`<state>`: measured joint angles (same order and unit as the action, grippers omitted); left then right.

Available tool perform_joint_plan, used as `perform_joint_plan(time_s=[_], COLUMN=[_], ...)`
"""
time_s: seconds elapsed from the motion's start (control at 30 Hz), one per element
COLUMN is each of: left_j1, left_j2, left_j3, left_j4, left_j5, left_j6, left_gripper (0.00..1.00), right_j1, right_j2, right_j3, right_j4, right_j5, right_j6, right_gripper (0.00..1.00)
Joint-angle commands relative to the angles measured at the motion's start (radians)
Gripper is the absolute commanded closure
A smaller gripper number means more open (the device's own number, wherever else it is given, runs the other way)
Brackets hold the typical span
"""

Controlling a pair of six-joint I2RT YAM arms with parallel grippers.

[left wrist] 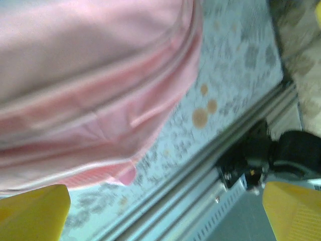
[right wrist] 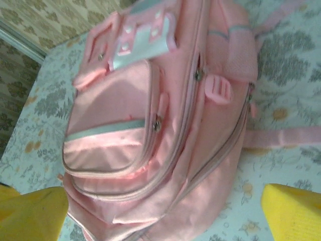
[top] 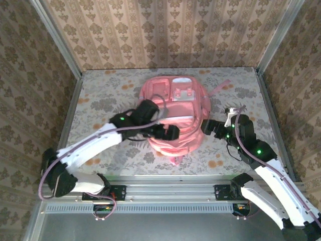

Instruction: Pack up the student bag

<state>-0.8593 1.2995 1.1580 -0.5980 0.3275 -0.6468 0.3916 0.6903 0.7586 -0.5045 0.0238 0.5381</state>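
Left end effector (top: 171,133), jaws apart, is hovering over the near end of the bag (top: 175,108); right end effector (top: 205,126), likewise spread, is waiting just beside its right flank.

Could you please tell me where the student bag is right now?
The student bag lies mid-table in the top view, the left gripper at its near edge and the right gripper just off its right side.

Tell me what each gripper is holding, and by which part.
Nothing is held. The left gripper and the right gripper both stand open next to the student bag, fingers wide apart, pinching no fabric.
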Motion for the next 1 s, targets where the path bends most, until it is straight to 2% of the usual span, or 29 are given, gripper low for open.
perform_joint_plan(time_s=[0.0, 0.1, 0.13, 0.2, 0.23, 0.3, 0.33, 0.37, 0.43, 0.5, 0.6, 0.67, 0.7, 0.73, 0.77, 0.8, 0.87, 0.93, 0.97], left_j1=[0.164, 0.301, 0.323, 0.339, 0.351, 0.385, 0.43, 0.482, 0.596, 0.717, 0.865, 0.938, 0.962, 0.961, 0.961, 0.96, 0.959, 0.96, 0.945], left_j2=[-0.105, -0.209, -0.243, -0.292, -0.313, -0.33, -0.329, -0.322, -0.277, -0.211, -0.117, -0.043, -0.036, -0.014, 0.009, 0.037, 0.097, 0.139, 0.137], left_j3=[-0.036, -0.191, -0.257, -0.385, -0.46, -0.584, -0.639, -0.674, -0.687, -0.697, -0.756, -0.796, -0.777, -0.773, -0.773, -0.773, -0.781, -0.763, -0.741], left_j4=[0.023, 0.279, 0.37, 0.533, 0.65, 0.84, 0.929, 0.984, 0.987, 0.982, 1.055, 1.186, 1.152, 1.185, 1.227, 1.278, 1.378, 1.39, 1.333], left_j5=[-0.185, -0.19, -0.236, -0.381, -0.385, -0.433, -0.469, -0.461, -0.419, -0.406, -0.381, -0.313, -0.259, -0.236, -0.233, -0.242, -0.274, -0.26, -0.252], left_j6=[0.116, 0.297, 0.38, 0.44, 0.525, 0.623, 0.644, 0.673, 0.725, 0.717, 0.656, 0.61, 0.623, 0.642, 0.634, 0.618, 0.576, 0.585, 0.598], left_gripper=[0.0, 0.0, 0.0, 0.0, 0.0, 0.0, 0.0, 0.0, 0.0, 0.0, 0.0, 0.0, 0.0, 0.0, 0.0, 0.0, 0.0, 0.0, 0.0], right_j1=[-0.003, -0.003, -0.002, -0.003, -0.005, -0.005, -0.006, -0.008, -0.026, -0.065, -0.141, -0.213, -0.241, -0.281, -0.316, -0.331, -0.371, -0.414, -0.433], right_j2=[-0.026, -0.096, -0.128, -0.167, -0.164, -0.114, -0.065, -0.014, 0.087, 0.207, 0.397, 0.523, 0.551, 0.537, 0.554, 0.589, 0.622, 0.676, 0.725], right_j3=[0.005, -0.113, -0.167, -0.271, -0.321, -0.347, -0.347, -0.356, -0.379, -0.374, -0.369, -0.372, -0.357, -0.313, -0.307, -0.329, -0.337, -0.406, -0.45], right_j4=[0.091, 0.361, 0.476, 0.689, 0.806, 0.89, 0.916, 0.961, 1.055, 1.097, 1.194, 1.222, 1.232, 1.093, 1.089, 1.168, 1.166, 1.298, 1.455], right_j5=[0.113, 0.127, 0.13, 0.132, 0.146, 0.175, 0.216, 0.255, 0.288, 0.26, 0.267, 0.275, 0.311, 0.282, 0.194, 0.182, 0.237, 0.217, 0.212], right_j6=[-0.156, -0.344, -0.407, -0.482, -0.506, -0.543, -0.542, -0.543, -0.559, -0.612, -0.586, -0.525, -0.487, -0.473, -0.503, -0.507, -0.442, -0.392, -0.363], right_gripper=[0.0, 0.0, 0.0, 0.0, 0.0, 0.0, 0.0, 0.0, 0.0, 0.0, 0.0, 0.0, 0.0, 0.0, 0.0, 0.0, 0.0, 0.0, 0.0])
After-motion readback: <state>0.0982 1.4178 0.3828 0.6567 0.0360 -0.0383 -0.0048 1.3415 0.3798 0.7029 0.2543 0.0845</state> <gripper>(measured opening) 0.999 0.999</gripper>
